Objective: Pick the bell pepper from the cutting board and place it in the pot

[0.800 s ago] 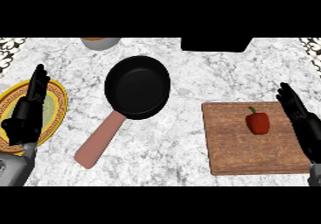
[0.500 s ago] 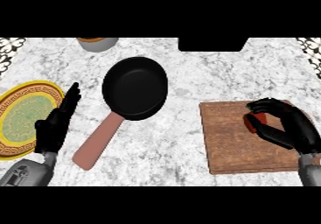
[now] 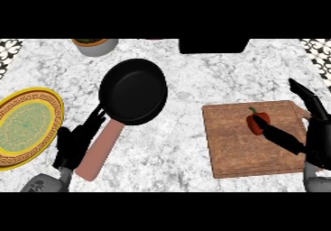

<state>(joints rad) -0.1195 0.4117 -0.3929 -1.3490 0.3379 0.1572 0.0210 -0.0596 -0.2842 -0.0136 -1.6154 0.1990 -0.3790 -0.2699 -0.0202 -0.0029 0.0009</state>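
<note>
Left hand (image 3: 74,144) relaxed, fingers straight, beside pan handle (image 3: 101,151) at 8 o'clock. Bell pepper (image 3: 256,124) on cutting board (image 3: 241,149) at 3 o'clock. Right hand (image 3: 307,135) unclenched, one finger touching pepper. Best: curl around fully before lifting.

Yellow plate (image 3: 21,131) at left, grey bowl (image 3: 96,46) top-left on marble counter (image 3: 187,81).

My red bell pepper (image 3: 255,123) stands green stem up on the wooden cutting board (image 3: 237,149); the black pot (image 3: 134,91) lies at its nine o'clock.
</note>
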